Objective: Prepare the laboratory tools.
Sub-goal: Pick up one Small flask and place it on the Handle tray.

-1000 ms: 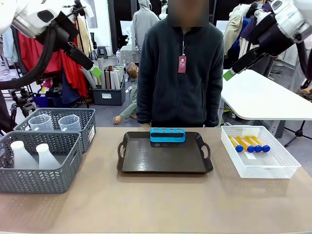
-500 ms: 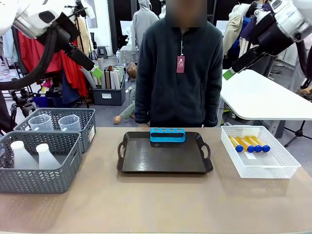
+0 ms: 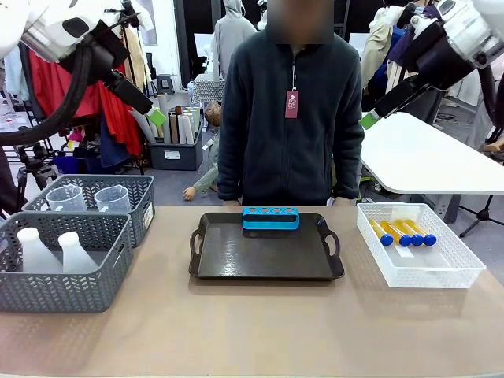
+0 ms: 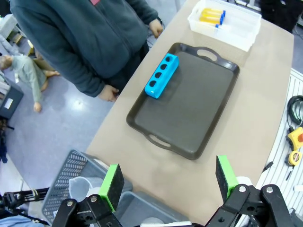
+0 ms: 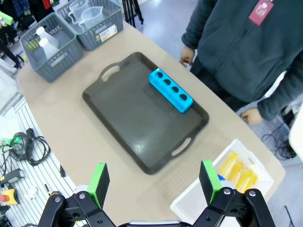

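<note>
Several blue-capped tubes (image 3: 402, 232) of yellow liquid lie in a white basket (image 3: 449, 272) at the right; the tubes (image 4: 213, 15) (image 5: 236, 172) also show in both wrist views. Two white conical flasks (image 3: 55, 250) (image 5: 44, 39) stand in the near grey basket (image 3: 63, 291) on the left. Two clear beakers (image 3: 88, 197) (image 5: 84, 12) sit in the grey basket (image 3: 146, 206) behind it. My left gripper (image 3: 155, 116) (image 4: 168, 182) hangs high over the left side, open and empty. My right gripper (image 3: 370, 120) (image 5: 154, 179) hangs high over the right side, open and empty.
A black handled tray (image 3: 264, 256) lies mid-table with a blue tube rack (image 3: 270, 217) at its far edge. A person (image 3: 291, 110) stands at the far side, hands near the table edge. Bare tabletop (image 3: 252, 323) runs along the near side.
The person has shifted slightly. Both arms and all objects stay where they were.
</note>
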Motion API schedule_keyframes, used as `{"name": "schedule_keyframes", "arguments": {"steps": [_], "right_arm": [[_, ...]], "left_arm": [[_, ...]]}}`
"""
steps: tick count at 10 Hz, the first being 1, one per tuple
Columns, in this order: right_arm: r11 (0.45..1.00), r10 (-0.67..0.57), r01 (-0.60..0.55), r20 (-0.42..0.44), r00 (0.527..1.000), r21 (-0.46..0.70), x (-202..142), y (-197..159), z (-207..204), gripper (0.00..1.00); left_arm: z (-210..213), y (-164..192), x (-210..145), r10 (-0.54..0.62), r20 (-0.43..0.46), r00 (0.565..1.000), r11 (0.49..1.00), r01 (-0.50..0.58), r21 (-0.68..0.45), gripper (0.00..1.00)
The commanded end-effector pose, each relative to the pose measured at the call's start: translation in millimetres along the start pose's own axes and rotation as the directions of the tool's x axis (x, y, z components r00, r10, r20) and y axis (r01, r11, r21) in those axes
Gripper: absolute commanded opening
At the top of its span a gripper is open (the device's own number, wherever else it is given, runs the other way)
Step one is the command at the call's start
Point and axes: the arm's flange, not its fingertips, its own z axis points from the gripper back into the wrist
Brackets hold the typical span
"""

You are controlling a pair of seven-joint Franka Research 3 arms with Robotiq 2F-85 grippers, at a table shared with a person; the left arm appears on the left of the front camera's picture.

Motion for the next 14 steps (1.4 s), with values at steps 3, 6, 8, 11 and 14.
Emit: {"name": "schedule_keyframes", "arguments": {"steps": [3, 6, 8, 11, 14], "right_arm": [[1.000, -0.002, 0.002, 0.001, 1.000, 0.000, -1.5, -0.2, 0.9, 1.00], [1.000, -0.002, 0.002, 0.001, 1.000, 0.000, -1.5, -0.2, 0.9, 1.00], [1.000, -0.002, 0.002, 0.001, 1.000, 0.000, -1.5, -0.2, 0.9, 1.00], [1.000, -0.002, 0.002, 0.001, 1.000, 0.000, -1.5, -0.2, 0.9, 1.00], [1.000, -0.002, 0.002, 0.001, 1.000, 0.000, -1.5, -0.2, 0.9, 1.00]], "left_arm": [[2.6, 1.5, -0.4, 0.000, 0.004, 1.000, 1.000, 0.000, 0.005, 1.00], [-5.9, 6.5, -10.3, 0.066, -0.028, 0.997, 0.998, -0.067, -0.010, 1.00], [-6.2, 6.2, -20.9, 0.119, -0.030, 0.992, 0.993, -0.119, -0.015, 1.00], [2.9, 4.8, -16.6, 0.111, -0.011, 0.994, 0.994, -0.110, 0.018, 1.00], [5.6, 3.7, -18.6, 0.110, -0.005, 0.994, 0.994, -0.110, 0.020, 1.00]]}}
